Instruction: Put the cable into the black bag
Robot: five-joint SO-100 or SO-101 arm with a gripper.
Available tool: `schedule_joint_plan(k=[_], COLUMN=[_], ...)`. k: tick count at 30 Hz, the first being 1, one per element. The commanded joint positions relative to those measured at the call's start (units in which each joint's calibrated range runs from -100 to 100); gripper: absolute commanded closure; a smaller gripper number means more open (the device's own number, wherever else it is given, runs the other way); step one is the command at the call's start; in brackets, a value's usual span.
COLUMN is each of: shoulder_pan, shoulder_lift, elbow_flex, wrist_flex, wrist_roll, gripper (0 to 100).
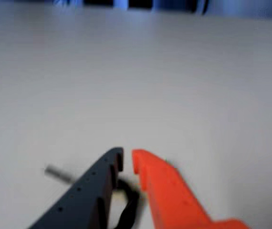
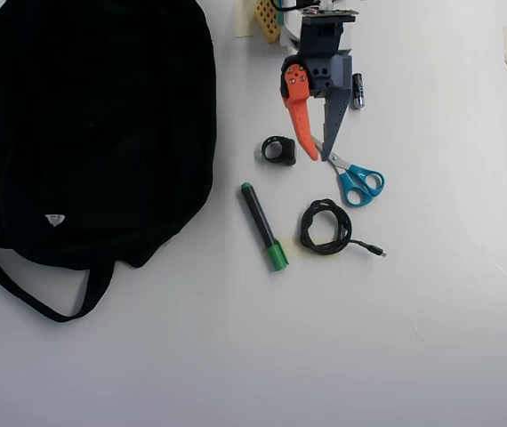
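The claw [image 1: 127, 160] is closest in the wrist view. It has one orange finger [image 1: 167, 191] and one black finger [image 1: 88, 191]. The tips are pressed almost together, with just a thin gap. Nothing is pinched between them. Lower down, between the two fingers, there is a dark blurry shape, and I cannot tell what it is. A small grey blurry thing lies on the white table [image 1: 136, 71] to the left of the black finger.

In the overhead view the claw [image 2: 317, 157] points down the picture from the top, near the middle. Its tips are over the blades of the blue scissors [image 2: 342, 166]. A small black ring-shaped thing [image 2: 278, 149] sits just to the left of the orange finger.

The cable [image 2: 306, 228] is on the table [image 2: 236, 356], below the scissors and apart from the claw. It is wound in a small loop. Its loose end sticks out to the right, with a little plug [image 2: 380, 253] at the tip. Just left of the cable lies a black marker [image 2: 259, 218] with a green cap [image 2: 277, 258].

The black bag [image 2: 93, 124] is far over on the left. It is big and round, and it lies flat. It has a small white tag [image 2: 54, 219] near the bottom and a long strap [image 2: 22, 289] that curves below it. The cable is well apart from the bag, with the marker between them.
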Motion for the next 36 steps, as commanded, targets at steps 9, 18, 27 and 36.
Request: schedule_joint_plan(k=[9,18,27,36], shoulder_pan=[2.19,2.34,1.66,1.51], shoulder_lift=[27.53,36.16,42.22,43.71], elbow_flex=[-37.32,-49.36,-57.54,-62.03], wrist_flex=[-0.91,-0.82,1.68,6.33], wrist_roll=[0.27,0.27,3.31,3.52], gripper=[97,97,97,97])
